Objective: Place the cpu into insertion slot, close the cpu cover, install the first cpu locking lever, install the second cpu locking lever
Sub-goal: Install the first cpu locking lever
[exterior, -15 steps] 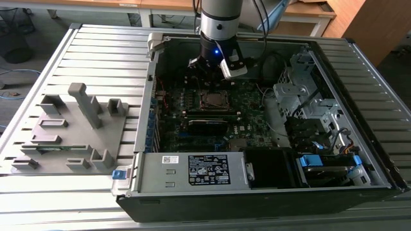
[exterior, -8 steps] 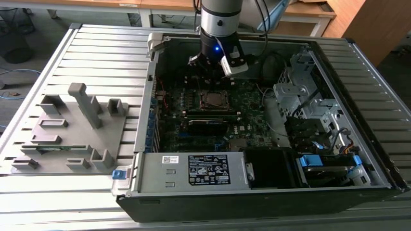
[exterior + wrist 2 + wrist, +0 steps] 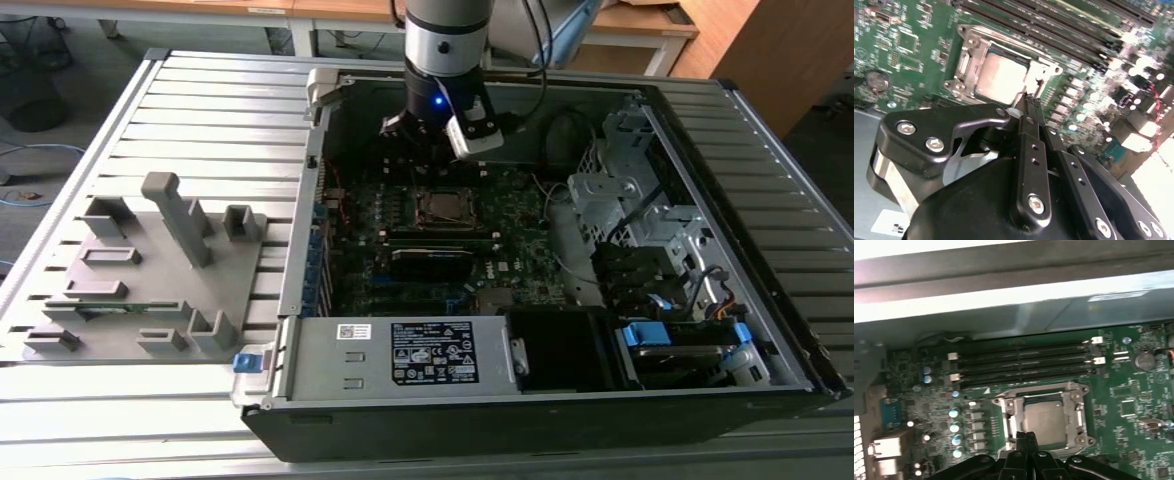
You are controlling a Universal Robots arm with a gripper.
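Just ahead of our claw (image 3: 1029, 102) sits the insertion slot (image 3: 1083, 389), a square socket with a silvery rim set into the green circuit board (image 3: 1134, 440). The cpu (image 3: 1001, 75) already lies flat inside it, dull grey face up. The cpu cover (image 3: 968, 60), a thin metal frame, lies down around that face, its cut-out leaving the chip's middle bare. We judge it lies so to press the chip's edges into the socket. Our claw's two black fingers (image 3: 1024, 150) are pinched together to a narrow point and carry nothing, which we read as a posture for pushing or hooking a slim part, not for carrying. The tips are at the socket's nearest corner, just beside the cover's edge. Whether they touch a locking lever we cannot tell, as the levers are too fine to make out. Beyond the socket, farther from the claw, run long black memory slots (image 3: 1024, 365). In the exterior view the arm (image 3: 447, 40) reaches down into an open computer case (image 3: 534, 420) lying on its side on a slatted bench (image 3: 200, 100), so the board faces up towards the claw. A grey parts holder (image 3: 147, 270) sits on the bench, well apart from the claw.
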